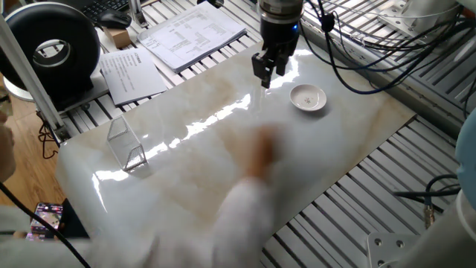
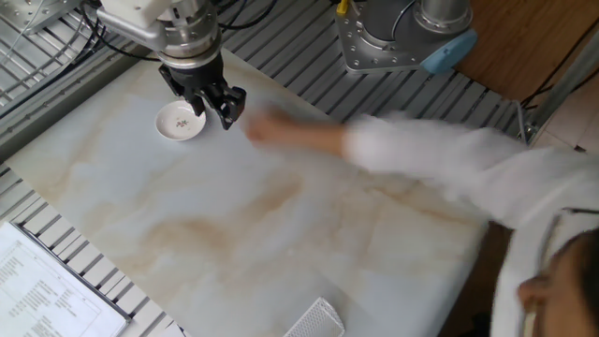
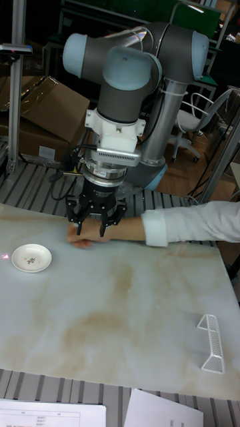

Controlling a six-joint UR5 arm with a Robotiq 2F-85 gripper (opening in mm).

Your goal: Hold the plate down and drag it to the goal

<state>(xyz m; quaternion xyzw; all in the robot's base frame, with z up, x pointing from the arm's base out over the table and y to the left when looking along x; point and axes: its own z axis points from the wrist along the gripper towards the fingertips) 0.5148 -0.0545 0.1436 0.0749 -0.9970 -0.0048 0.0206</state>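
Observation:
The plate is a small white dish lying flat on the marble table top, also seen as the plate and the plate. My gripper hangs just beside the plate, well above the table and not touching it. Its fingers are apart and hold nothing, as the gripper and the gripper show. The goal is a small white mesh frame far across the table, seen too as the goal and the goal.
A person's arm in a white sleeve reaches across the table, its hand right by my gripper. Papers and a black round device lie beyond the table's edge. Cables hang near the arm.

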